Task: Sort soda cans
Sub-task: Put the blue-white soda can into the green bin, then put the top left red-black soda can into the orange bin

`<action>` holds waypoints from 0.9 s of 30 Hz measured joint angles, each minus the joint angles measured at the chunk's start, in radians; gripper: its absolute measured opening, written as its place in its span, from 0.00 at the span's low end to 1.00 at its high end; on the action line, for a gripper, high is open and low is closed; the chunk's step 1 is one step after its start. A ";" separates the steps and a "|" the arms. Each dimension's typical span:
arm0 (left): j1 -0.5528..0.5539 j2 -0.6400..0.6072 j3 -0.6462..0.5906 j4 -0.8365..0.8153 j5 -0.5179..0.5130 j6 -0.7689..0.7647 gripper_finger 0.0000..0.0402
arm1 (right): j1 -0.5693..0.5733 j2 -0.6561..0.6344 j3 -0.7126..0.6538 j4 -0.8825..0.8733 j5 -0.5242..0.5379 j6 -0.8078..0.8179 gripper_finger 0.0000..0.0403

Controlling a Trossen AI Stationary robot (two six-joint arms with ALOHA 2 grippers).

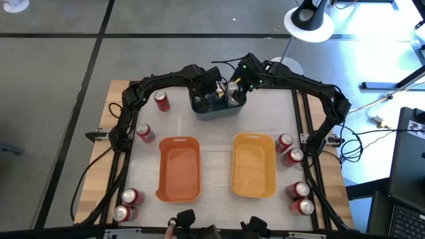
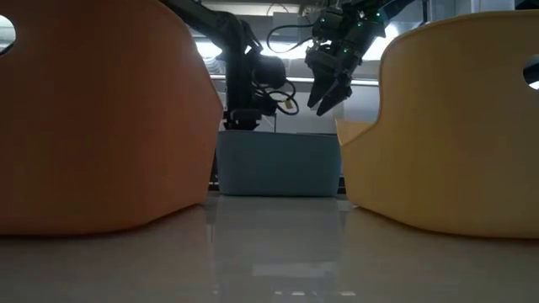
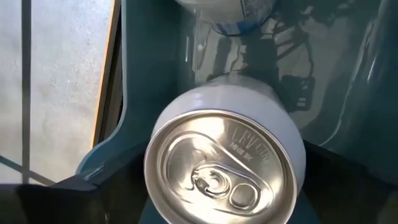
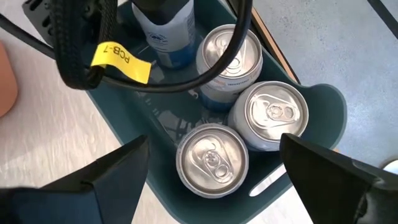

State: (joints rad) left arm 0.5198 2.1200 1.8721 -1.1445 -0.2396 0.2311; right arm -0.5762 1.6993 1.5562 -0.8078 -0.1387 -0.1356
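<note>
I find both arms over the blue-grey bin (image 1: 216, 109) at the table's far edge. My right gripper (image 2: 330, 94) hangs above it, fingers spread wide and empty, over three silver cans (image 4: 212, 160). My left gripper (image 1: 214, 86) reaches inside (finger state: cannot tell). Red cans (image 1: 161, 101) line the table's sides.

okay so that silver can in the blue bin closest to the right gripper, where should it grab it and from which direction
Judging by the right wrist view, come straight down from above. The can stands upright among other cans inside the blue bin, so only its top is free. Set the right gripper, already open, astride the upper sidewall, below the rim.
</note>
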 joint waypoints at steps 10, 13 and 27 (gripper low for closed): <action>-0.009 -0.070 0.041 -0.002 -0.025 0.002 0.84 | 0.000 0.000 0.000 0.000 0.000 0.000 0.88; -0.009 -0.107 0.047 -0.003 -0.027 -0.012 0.83 | 0.000 0.000 0.000 0.002 0.000 0.000 0.88; 0.017 -0.328 0.048 -0.319 -0.036 -0.190 0.83 | 0.000 0.000 0.000 -0.001 0.000 0.000 0.88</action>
State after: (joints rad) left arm 0.5363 1.7919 1.9199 -1.4632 -0.2752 0.0415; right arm -0.5758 1.6997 1.5562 -0.8089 -0.1389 -0.1360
